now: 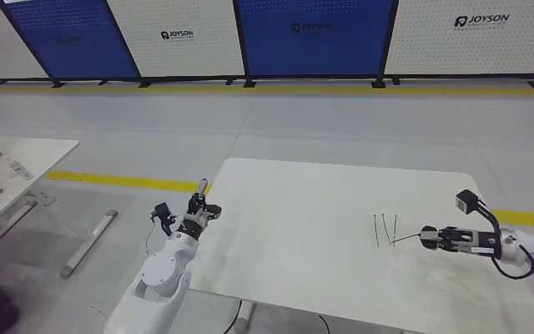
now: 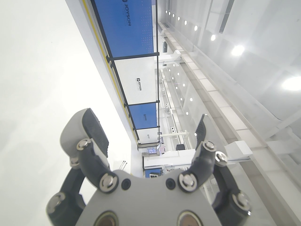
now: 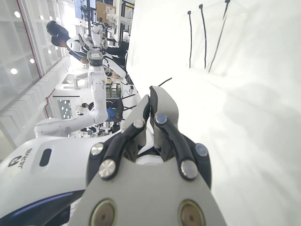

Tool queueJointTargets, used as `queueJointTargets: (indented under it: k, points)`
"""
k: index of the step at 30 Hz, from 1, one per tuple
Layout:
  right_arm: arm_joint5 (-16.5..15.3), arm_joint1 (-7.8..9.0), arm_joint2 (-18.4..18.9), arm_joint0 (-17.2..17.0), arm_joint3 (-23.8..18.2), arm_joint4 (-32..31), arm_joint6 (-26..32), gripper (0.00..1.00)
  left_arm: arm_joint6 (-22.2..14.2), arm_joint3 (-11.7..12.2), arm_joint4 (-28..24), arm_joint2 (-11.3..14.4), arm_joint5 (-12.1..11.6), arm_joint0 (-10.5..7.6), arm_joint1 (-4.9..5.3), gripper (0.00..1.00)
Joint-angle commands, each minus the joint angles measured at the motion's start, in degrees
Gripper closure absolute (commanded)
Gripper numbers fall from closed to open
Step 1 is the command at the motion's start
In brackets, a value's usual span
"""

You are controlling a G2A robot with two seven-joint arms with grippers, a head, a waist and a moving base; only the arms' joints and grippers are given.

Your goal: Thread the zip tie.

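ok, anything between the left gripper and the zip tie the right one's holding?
Nothing tall. Right gripper is shut on a zip tie; left gripper is open at the opposite table edge. Between them: bare table and three loose zip ties lying flat by the held tie's tip.

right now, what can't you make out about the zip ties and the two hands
The held zip tie: right wrist view, the shut right hand covers all but a short end; head or tail, cannot tell.
The three loose zip ties: head slots too small in the right wrist view, smaller still in the top view.
Left wrist view: those ties are tiny marks far beyond the open left hand.
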Motion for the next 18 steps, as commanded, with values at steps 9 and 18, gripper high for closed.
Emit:
queueJointTargets:
  k: [9, 18]
  points:
    - [0.3, -0.82, -0.6, -2.2, -5.8, 1.2, -5.5, 1.0, 0.2, -0.3, -2.6, -0.7, -0.4, -0.51, -0.16, 0.0]
    - [0.0, -2.19, 1.6, -6.5, -17.4, 8.6, -9.6, 1.0, -5.5, -9.2, -10.4, -0.5, 1.3, 2.11, -0.58, 0.0]
